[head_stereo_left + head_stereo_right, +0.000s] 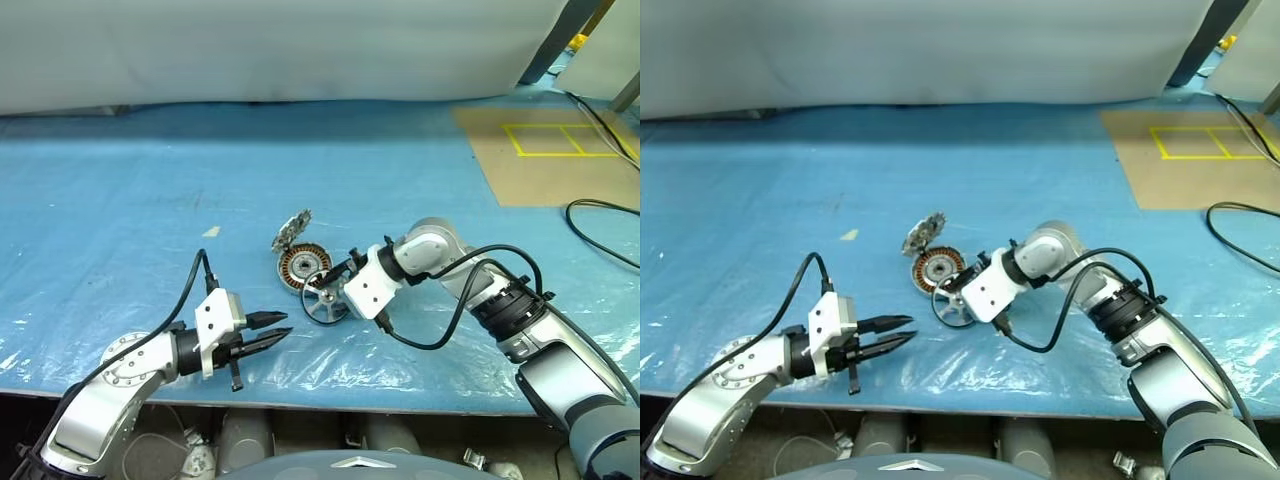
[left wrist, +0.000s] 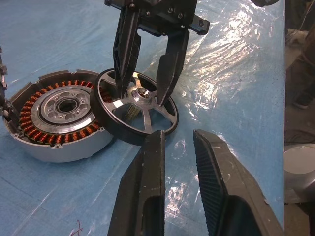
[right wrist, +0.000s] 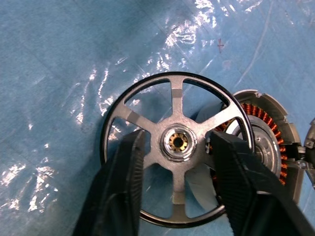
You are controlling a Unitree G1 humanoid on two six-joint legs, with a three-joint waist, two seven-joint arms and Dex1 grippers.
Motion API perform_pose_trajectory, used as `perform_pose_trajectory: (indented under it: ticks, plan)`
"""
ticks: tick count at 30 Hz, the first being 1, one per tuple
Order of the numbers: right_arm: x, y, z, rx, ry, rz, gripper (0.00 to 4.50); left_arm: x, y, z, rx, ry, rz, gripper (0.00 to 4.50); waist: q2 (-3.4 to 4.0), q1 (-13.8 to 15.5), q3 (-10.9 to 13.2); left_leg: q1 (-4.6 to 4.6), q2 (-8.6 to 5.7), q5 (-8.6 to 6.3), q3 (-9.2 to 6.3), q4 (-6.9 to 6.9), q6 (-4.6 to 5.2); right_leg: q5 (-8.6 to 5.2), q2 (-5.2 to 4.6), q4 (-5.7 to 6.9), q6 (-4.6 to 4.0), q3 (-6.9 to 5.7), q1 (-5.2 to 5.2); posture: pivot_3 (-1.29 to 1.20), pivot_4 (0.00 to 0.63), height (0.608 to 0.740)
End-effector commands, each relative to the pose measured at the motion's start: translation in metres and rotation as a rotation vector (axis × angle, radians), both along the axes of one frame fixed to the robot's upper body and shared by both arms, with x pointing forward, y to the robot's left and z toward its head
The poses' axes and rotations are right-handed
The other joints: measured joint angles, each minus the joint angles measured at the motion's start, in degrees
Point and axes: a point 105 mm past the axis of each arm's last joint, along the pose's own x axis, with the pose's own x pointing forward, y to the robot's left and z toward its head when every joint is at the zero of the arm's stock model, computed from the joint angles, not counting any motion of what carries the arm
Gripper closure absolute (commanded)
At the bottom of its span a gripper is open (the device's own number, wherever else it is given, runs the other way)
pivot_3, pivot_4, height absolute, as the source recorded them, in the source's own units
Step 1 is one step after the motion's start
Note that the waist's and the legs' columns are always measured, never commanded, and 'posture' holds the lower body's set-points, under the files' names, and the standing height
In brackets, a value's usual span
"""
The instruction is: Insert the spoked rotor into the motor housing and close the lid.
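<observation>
The spoked rotor [image 1: 325, 306] lies on the blue plastic sheet [image 1: 130, 200] that covers the surface, toward the near edge and roughly midway along it. One side of its dark rim leans up against the motor housing [image 1: 303, 266], so it sits slightly tilted, not flat. The housing stands just behind it, open, with its ring of copper windings and silver centre facing up. The lid [image 1: 291, 230] is at the far side of the housing, touching it and tipped up on edge.

The right tool [image 2: 145, 83] reaches down onto the rotor. Its two black fingers [image 3: 123, 187] pass between the spokes on either side of the central hub, part-way apart, with a small gap showing between each finger and the hub; whether they actually press on it cannot be told.

The left tool [image 1: 268, 330] hovers near the front edge of the surface, to the left of the rotor and apart from it, pointing toward it. Its fingers stand slightly apart with nothing between them.

A black cable [image 1: 600, 225] lies at the right edge of the surface, beside a brown board [image 1: 540, 170] marked with yellow tape at the far right corner.
</observation>
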Motion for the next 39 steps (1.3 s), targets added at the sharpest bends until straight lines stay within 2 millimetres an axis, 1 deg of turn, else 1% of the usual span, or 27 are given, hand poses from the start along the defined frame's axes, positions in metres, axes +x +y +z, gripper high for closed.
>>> perform_pose_trajectory:
  ticks: [1,8,10,13,19,22,25,26,29,31,33,37,39]
  plan:
    - [-0.004,0.007,0.006,0.014,-0.023,0.034,3.27,0.001,-0.005,0.007,-0.014,-0.036,-0.014,3.54,0.00,-0.01,0.00,0.01,0.00,0.00,0.00,0.00,0.00,0.00,0.00,0.02,0.00,0.00,0.00,0.00,0.150,0.740]
    - [-0.006,0.009,0.015,0.059,0.005,0.006,3.27,0.002,-0.005,0.006,-0.015,-0.037,-0.012,3.54,0.00,0.00,0.00,0.01,0.00,0.00,0.01,0.02,0.00,-0.01,0.00,0.07,-0.02,0.02,-0.03,0.00,0.150,0.740]
    - [-0.005,0.010,0.021,0.081,0.028,-0.015,3.27,0.003,-0.006,0.007,-0.018,-0.040,-0.013,3.54,0.00,0.01,0.00,-0.01,0.00,0.00,0.01,0.02,0.00,-0.01,0.00,0.08,-0.02,0.02,-0.05,0.00,0.150,0.740]
    - [-0.004,0.012,0.035,0.151,0.088,-0.065,3.27,0.006,-0.005,0.010,-0.025,-0.048,-0.013,3.54,0.00,0.00,0.00,-0.01,-0.01,0.00,0.01,0.02,0.00,-0.01,0.00,0.09,-0.02,0.04,-0.06,0.00,0.150,0.740]
    - [-0.011,0.002,0.069,0.304,0.275,-0.155,3.27,0.012,0.004,0.013,-0.012,-0.064,-0.009,3.54,0.00,0.17,0.00,-0.01,-0.01,0.00,0.02,0.02,0.00,-0.01,0.00,0.11,-0.02,0.04,-0.08,0.00,0.150,0.740]
    - [-0.013,0.000,0.083,0.394,0.364,-0.192,3.27,0.015,0.010,0.014,0.003,-0.071,-0.002,3.54,0.00,0.20,0.00,0.00,-0.02,0.00,0.02,0.02,0.00,-0.01,0.00,0.11,-0.02,0.05,-0.07,0.00,0.150,0.740]
    - [-0.008,0.002,0.096,0.514,0.485,-0.256,3.27,0.019,0.015,0.016,0.013,-0.077,0.009,3.54,0.00,0.06,0.00,0.01,-0.01,0.00,0.02,0.02,0.00,-0.02,0.01,0.12,-0.02,0.05,-0.07,0.00,0.150,0.740]
    - [-0.004,0.002,0.099,0.555,0.564,-0.292,3.27,0.020,0.017,0.017,0.015,-0.079,0.013,3.54,0.00,-0.01,0.00,0.02,-0.02,0.00,0.02,0.02,0.00,-0.01,0.01,0.13,-0.02,0.05,-0.08,0.00,0.150,0.740]
    - [0.009,-0.002,0.102,0.672,0.771,-0.396,3.27,0.023,0.019,0.021,0.012,-0.086,0.026,3.54,0.00,0.15,0.00,0.03,-0.02,0.01,0.02,0.02,-0.01,-0.02,0.00,0.13,-0.03,0.06,-0.08,0.00,0.150,0.740]
    - [0.013,-0.003,0.102,0.732,0.895,-0.435,3.27,0.023,0.021,0.024,0.009,-0.088,0.033,3.54,0.00,0.21,0.00,0.02,-0.03,0.01,0.02,0.02,-0.02,-0.02,0.00,0.13,-0.03,0.06,-0.07,0.00,0.150,0.740]
    - [0.013,-0.002,0.100,0.754,0.963,-0.455,3.27,0.023,0.022,0.025,0.009,-0.087,0.035,3.54,0.00,0.30,0.00,0.00,-0.04,0.03,0.02,0.02,-0.05,-0.02,-0.01,0.12,-0.03,0.06,-0.08,0.00,0.150,0.740]
    - [0.012,0.001,0.087,0.761,1.046,-0.483,3.27,0.022,0.024,0.027,0.010,-0.084,0.040,3.54,0.00,0.35,0.00,-0.02,-0.03,0.13,0.02,-0.02,-0.23,-0.03,0.00,0.11,-0.05,0.05,-0.10,0.00,0.150,0.740]
    - [0.013,0.001,0.072,0.739,1.069,-0.518,3.27,0.024,0.024,0.028,0.013,-0.085,0.041,3.54,0.00,0.35,0.00,-0.04,-0.03,0.13,0.02,-0.03,-0.24,-0.03,0.00,0.11,-0.05,0.04,-0.13,0.00,0.150,0.740]
